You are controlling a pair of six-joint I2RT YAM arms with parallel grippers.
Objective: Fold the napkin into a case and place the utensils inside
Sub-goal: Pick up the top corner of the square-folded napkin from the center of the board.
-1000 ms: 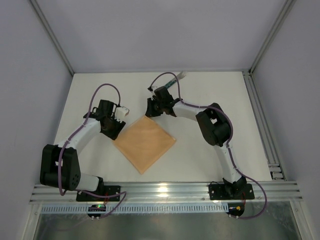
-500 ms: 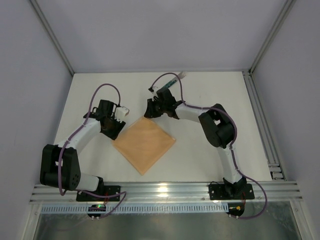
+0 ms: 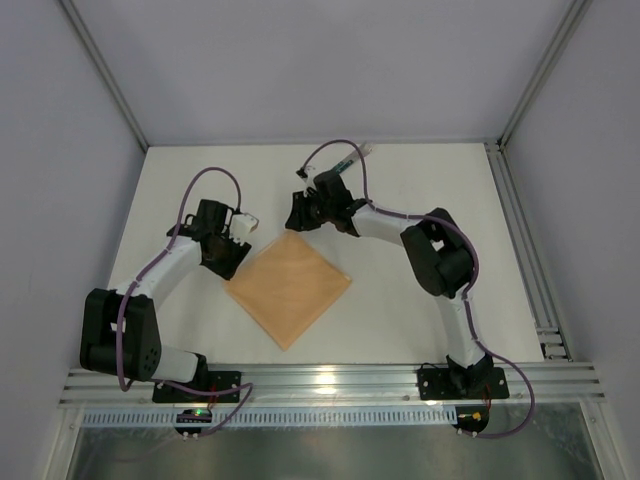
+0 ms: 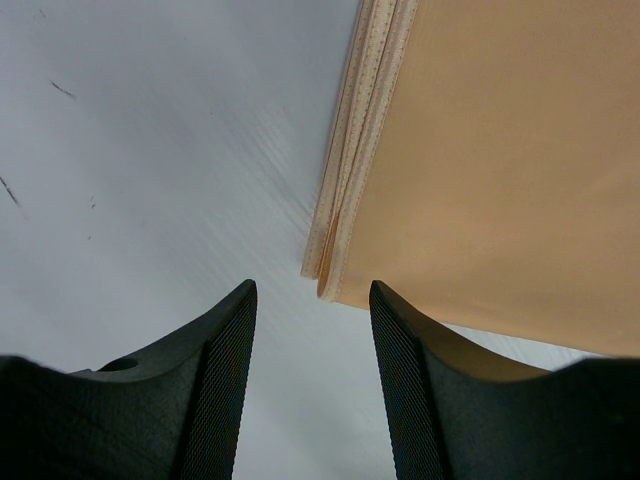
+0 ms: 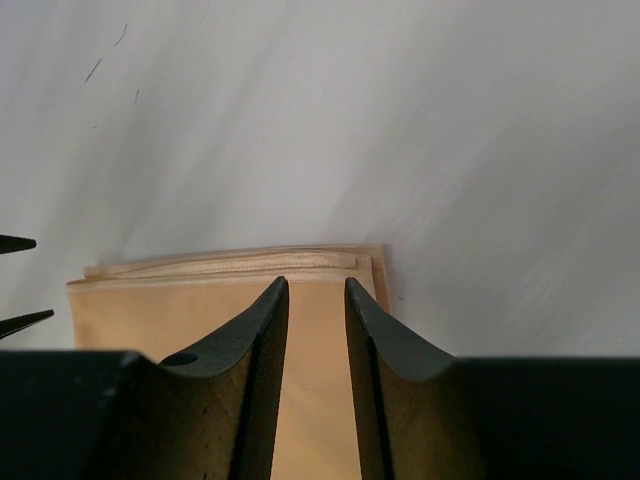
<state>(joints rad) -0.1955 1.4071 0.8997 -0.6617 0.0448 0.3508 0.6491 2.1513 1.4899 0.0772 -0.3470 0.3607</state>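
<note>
Fingers, left: we see the left gripper (image 4: 311,290) about half open with nothing in it. One corner of the napkin (image 3: 288,285) lies just ahead of the tips, in line with the gap and clear of both fingers.
Fingers, right: we find the right gripper (image 5: 315,285) open by only a narrow slit, with nothing caught in it. Its tips sit over the cloth's far corner, and the layered edge runs just beyond them. We cannot tell whether they touch the cloth.
Table: we see the white table (image 3: 400,320) with both arms reaching in from its near edge.
Napkin: it lies flat at mid-table as a diamond, folded in several layers, between the two grippers.
Utensils: we make out the utensils (image 3: 350,160) near the far edge, behind the right wrist and well apart from the cloth. Green handle and pale end show, and the rest is hidden.
</note>
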